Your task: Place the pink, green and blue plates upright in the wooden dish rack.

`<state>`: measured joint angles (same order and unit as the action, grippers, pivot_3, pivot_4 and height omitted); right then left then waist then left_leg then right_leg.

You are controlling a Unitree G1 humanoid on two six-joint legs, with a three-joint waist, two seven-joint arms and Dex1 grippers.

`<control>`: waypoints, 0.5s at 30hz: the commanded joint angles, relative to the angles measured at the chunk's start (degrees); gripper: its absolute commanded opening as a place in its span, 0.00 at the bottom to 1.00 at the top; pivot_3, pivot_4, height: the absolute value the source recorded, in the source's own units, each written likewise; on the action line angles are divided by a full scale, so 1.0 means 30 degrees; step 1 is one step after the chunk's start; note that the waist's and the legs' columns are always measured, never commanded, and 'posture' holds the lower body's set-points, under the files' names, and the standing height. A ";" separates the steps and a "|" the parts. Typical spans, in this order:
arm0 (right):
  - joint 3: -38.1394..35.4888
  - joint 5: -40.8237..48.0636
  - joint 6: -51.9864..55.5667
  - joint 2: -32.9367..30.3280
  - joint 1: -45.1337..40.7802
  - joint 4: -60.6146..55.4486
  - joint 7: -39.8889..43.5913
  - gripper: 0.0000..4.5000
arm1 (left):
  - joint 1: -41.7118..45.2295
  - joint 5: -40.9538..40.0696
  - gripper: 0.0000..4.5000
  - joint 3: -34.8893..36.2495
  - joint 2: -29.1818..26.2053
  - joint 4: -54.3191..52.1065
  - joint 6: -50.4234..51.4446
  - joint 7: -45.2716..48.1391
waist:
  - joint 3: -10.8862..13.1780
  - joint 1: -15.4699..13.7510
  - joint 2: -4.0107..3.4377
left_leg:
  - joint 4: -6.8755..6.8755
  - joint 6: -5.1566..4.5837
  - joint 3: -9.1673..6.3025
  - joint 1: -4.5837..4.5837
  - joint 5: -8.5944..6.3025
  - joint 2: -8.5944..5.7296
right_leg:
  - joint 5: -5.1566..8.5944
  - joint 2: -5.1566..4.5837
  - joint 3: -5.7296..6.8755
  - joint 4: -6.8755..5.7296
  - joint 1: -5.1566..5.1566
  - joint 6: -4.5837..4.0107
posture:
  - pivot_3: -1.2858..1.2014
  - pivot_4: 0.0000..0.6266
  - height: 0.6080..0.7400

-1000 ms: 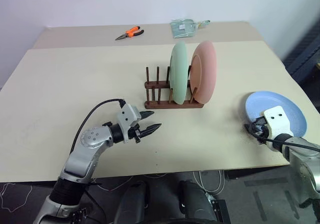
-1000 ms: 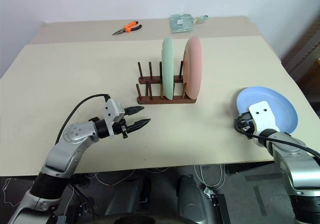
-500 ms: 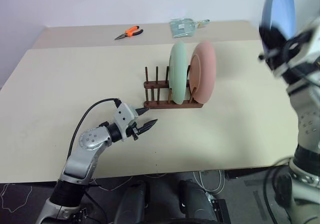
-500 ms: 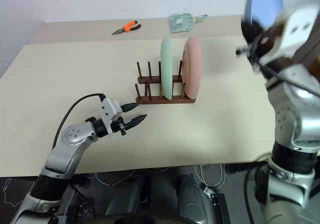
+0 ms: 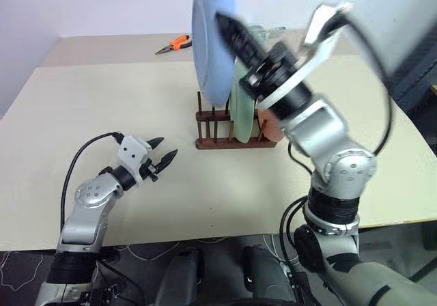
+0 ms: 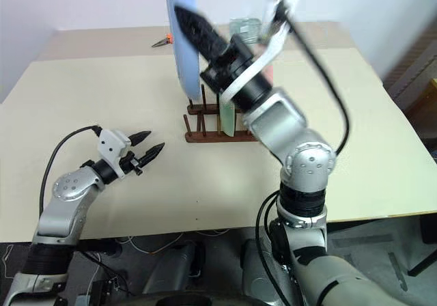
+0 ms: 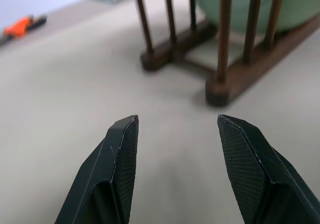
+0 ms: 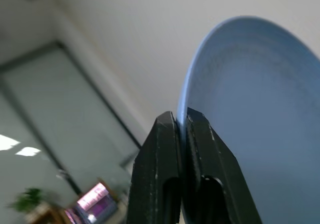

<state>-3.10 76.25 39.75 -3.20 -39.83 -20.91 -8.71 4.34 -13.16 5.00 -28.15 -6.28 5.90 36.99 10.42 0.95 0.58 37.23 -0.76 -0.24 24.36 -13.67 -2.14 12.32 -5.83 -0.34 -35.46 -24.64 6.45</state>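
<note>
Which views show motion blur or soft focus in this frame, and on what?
Left eye view: the right gripper and the blue plate are smeared by motion, while the wooden dish rack is crisp. Left wrist view: the rack pegs look soft, the fingers sharp. Right wrist view: the room behind the plate is blurred.

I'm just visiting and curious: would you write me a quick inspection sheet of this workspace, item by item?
Surface: beige table, bare in front.
Job's things: green plate and pink plate upright in the wooden dish rack; blue plate held upright above the rack.
Clutter: orange pliers and a clear bag at the far edge.
Grippers: right gripper shut on the blue plate's rim; left gripper open, empty.
Cables: black cable on the left arm.
Surroundings: plain wall.
</note>
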 commanded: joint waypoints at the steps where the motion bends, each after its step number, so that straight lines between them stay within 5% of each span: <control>1: 0.0348 0.0141 -0.0163 0.0737 -0.0311 -0.0340 -0.0271 0.01 | -0.0410 -0.0232 0.57 0.0293 -0.0155 -0.1393 -0.0028 -0.0064 | 0.0001 -0.0011 0.0000 | 0.0001 0.0000 0.0003 0.0011 0.0000 -0.0003 | 0.0000 -0.0001 0.0000 0.0002 -0.0009 0.0001 | 0.52 0.24 0.98; 15: 0.0215 -0.1830 -0.0435 0.1948 -0.0757 0.2046 -0.1830 0.01 | -0.0574 -0.0253 0.57 -0.0330 0.0099 -0.2049 0.0644 0.0245 | 0.0001 0.0047 -0.0002 | -0.0005 0.0003 0.0005 0.0001 -0.0001 0.0003 | 0.0000 0.0051 0.0004 -0.0002 -0.0010 -0.0001 | 0.52 0.24 0.98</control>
<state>-2.01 71.37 39.43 1.63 -39.89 -13.80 -14.43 2.10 -13.24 3.87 -27.94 -10.28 8.17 37.42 10.42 1.09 0.57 37.22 -0.75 -0.23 24.37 -13.67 -2.14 12.32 -5.68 -0.33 -35.46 -24.67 6.45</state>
